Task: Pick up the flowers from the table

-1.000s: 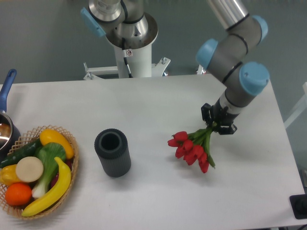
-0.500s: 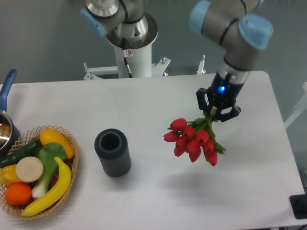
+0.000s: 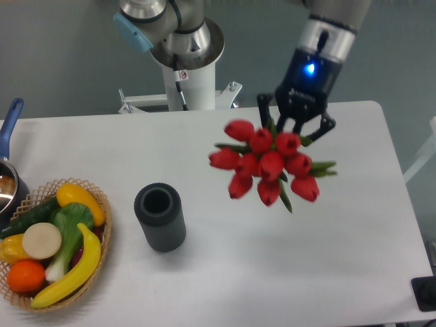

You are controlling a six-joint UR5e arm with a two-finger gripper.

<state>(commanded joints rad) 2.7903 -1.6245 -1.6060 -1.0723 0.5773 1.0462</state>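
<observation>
Currently, the black two-finger gripper point(image 3: 294, 127) is clamped on the pale green stems of the bunch of red tulips with green leaves point(image 3: 267, 169). The bunch hangs in the air, clear of the large flat white rectangular table point(image 3: 225, 272); no part of it touches the tabletop.

Key spatial relation: the flowers lie directly below the gripper, toward the camera. The stem ends are hidden between the jaws, and the red heads fan outward beneath them. The long axis of the bunch appears to run from the gripper down through the stems to the heads, so the blooms point away from the tool and toward the viewer.

Judgement: the pick appears essentially complete, since the flowers are off the surface. Any further move depends on the grip on the stems remaining secure.

The dark grey ribbed cylindrical vase point(image 3: 160, 216) stands well apart to the left. The woven wicker basket point(image 3: 103, 235) of fruit and vegetables sits at the far left.
</observation>
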